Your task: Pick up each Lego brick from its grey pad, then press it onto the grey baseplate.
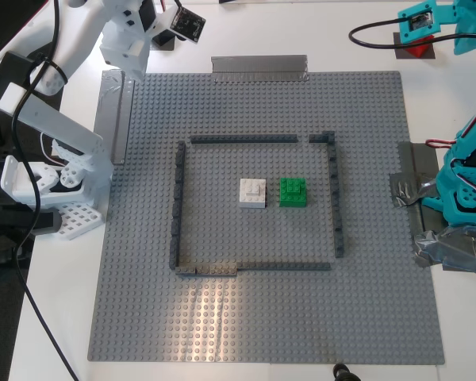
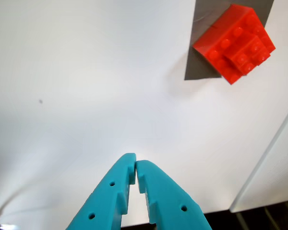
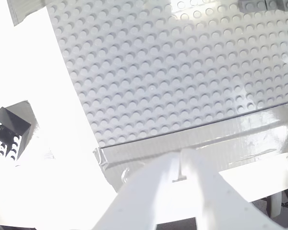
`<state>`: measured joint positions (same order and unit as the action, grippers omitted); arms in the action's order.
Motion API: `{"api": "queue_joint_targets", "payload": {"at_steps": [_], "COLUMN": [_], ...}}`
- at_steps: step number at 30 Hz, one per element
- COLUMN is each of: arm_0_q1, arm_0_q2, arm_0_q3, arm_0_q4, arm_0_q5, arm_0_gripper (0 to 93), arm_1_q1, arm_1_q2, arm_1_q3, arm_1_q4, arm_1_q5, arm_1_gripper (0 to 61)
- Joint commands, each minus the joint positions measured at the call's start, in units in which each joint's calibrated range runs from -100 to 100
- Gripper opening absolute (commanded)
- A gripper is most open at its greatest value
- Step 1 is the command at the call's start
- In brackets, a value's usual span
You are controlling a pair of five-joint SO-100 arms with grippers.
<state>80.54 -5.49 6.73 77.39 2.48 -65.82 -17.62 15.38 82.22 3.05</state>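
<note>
The red brick (image 2: 235, 42), studded, with 1 smaller red piece on top, sits skewed on its grey pad (image 2: 201, 57) near the worktop's corner; my first gripper (image 2: 135, 168) is closed and empty, my second gripper (image 3: 182, 160) also looks closed.

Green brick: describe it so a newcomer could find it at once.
Start at the big grey baseplate and find the thin dark-grey rectangular outline on it. Two small bricks sit side by side near the middle of that outline. The green brick is the one toward the exterior view's right, with the white brick beside it.
</note>
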Motion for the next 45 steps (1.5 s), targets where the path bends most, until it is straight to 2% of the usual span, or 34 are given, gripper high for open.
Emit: {"api": "queue_joint_targets", "payload": {"at_steps": [1, 7, 10, 15, 23, 28, 31, 34, 38, 45], "arm_0_q1": [2.6, 3.5, 2.4, -0.9, -5.3, -5.9, -5.9, -5.5, -4.5, -3.9], "arm_0_q2": [-1.1, -1.1, -0.9, -0.4, -0.3, -0.3, -0.2, 0.3, 7.0, 23.7], "arm_0_q3": [-1.4, -5.0, -8.2, -12.5, -12.6, -12.8, -12.8, -12.8, -15.7, -32.5], "arm_0_q4": [-0.7, -0.3, -0.7, -0.3, -0.7, -0.7, -0.8, -2.5, -5.7, -1.2], "arm_0_q5": [0.0, 0.0, 0.6, 4.8, 13.7, 18.3, 22.0, 23.6, 23.3, 19.3], "arm_0_gripper": [0.0, 0.0, 0.0, 0.0, 0.0, 0.0, 1.3, 1.6, 1.7, 2.1], "arm_1_q1": [0.5, -0.4, -1.1, -4.3, -8.6, -9.8, -9.7, -9.4, -9.0, -9.2], "arm_1_q2": [0.5, 11.4, 14.7, 20.0, 29.7, 34.8, 39.2, 44.4, 48.1, 48.6], "arm_1_q3": [-10.8, -28.5, -32.0, -37.0, -47.8, -55.9, -61.8, -68.6, -72.3, -70.2], "arm_1_q4": [2.1, 6.4, 5.7, 7.5, 7.4, 7.2, 8.5, 10.4, 9.2, 4.1], "arm_1_q5": [2.2, 6.2, 8.4, 12.0, 14.2, 14.2, 16.9, 20.2, 22.0, 23.2], "arm_1_gripper": [0.1, 0.1, 0.1, 0.4, 0.9, 6.4, 13.8, 18.9, 23.8, 23.7]}}
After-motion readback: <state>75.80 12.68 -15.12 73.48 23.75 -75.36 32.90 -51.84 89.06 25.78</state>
